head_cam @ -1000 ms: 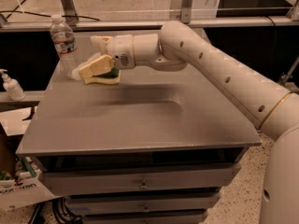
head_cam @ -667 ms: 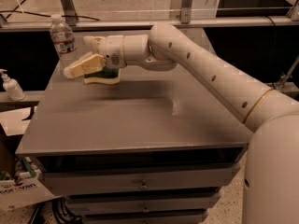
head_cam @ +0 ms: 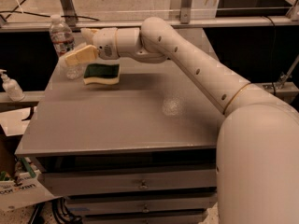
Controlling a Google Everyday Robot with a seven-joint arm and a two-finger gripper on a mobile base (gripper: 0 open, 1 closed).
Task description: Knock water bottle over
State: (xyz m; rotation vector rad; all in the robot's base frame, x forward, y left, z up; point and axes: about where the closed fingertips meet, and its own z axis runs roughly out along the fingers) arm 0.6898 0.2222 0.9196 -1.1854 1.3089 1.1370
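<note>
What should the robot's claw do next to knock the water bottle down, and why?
Probably push the claw a little toward the back-left corner of the table, into the water bottle. The bottle stands upright there, and the claw hangs right beside its lower part, just behind the green sponge. A sideways shove would likely tip it.

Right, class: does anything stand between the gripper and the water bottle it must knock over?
Nothing visible does. The gripper hangs over the table near its left edge, right beside the upright water bottle, overlapping its lower part in this view. The green sponge lies nearer the camera, off that line.
</note>
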